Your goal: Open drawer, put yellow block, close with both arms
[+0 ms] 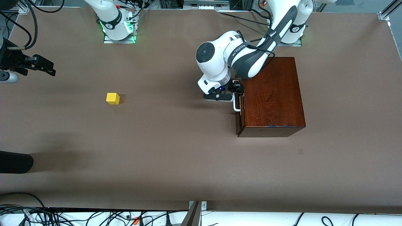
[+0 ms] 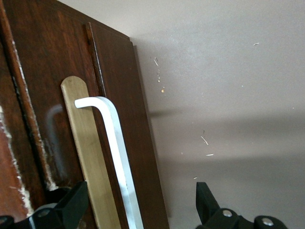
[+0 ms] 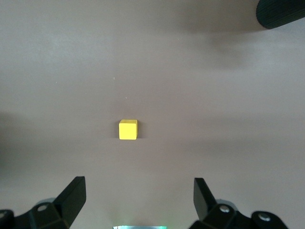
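1. We find the drawer still closed in the dark wooden box, which stands toward the left arm's end of the table. The drawer front faces the table centre, giving the left arm direct access.
2. We note the left gripper at the white handle, fingers spread and straddling the bar. We judge this placement prepares a grasp for pulling; the fingers are not yet clamped on the bar.
3. The left arm reaches from its base with its wrist bent down, hand level with the drawer front.
4. The yellow block lies on open table at about 9 o'clock from the box, well apart.
5. The right gripper waits, raised, fingers spread, at roughly 10 o'clock from the block; its wrist camera frames the block between the fingertips.
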You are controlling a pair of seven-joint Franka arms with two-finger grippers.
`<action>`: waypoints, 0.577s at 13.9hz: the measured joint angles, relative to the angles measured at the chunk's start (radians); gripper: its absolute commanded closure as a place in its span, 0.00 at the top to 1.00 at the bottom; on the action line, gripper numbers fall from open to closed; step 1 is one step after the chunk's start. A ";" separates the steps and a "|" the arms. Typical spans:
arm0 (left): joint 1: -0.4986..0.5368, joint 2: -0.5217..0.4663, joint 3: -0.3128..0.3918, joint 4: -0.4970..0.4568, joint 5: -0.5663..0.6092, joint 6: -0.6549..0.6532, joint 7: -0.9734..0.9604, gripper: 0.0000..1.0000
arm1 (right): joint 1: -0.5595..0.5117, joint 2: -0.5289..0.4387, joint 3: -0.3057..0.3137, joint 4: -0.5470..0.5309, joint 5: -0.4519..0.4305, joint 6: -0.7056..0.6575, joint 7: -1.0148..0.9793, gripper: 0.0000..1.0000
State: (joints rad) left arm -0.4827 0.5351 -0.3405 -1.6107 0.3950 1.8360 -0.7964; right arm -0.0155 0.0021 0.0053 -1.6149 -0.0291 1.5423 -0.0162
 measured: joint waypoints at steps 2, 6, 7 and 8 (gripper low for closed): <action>0.000 0.008 0.000 0.000 0.000 0.015 -0.014 1.00 | 0.000 0.000 0.000 0.000 0.000 0.002 0.000 1.00; 0.000 0.020 0.000 -0.004 0.000 0.026 -0.040 1.00 | 0.000 0.000 -0.002 0.001 0.000 0.016 0.000 1.00; 0.000 0.025 0.000 -0.005 0.000 0.027 -0.042 1.00 | 0.000 0.000 -0.004 0.001 0.000 0.018 0.000 1.00; 0.000 0.031 0.000 -0.006 0.000 0.031 -0.044 1.00 | -0.001 0.000 -0.006 0.001 0.000 0.021 0.000 1.00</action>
State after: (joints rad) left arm -0.4832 0.5658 -0.3407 -1.6171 0.3950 1.8673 -0.8403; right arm -0.0164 0.0021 -0.0003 -1.6140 -0.0292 1.5633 -0.0161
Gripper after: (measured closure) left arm 0.000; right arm 0.000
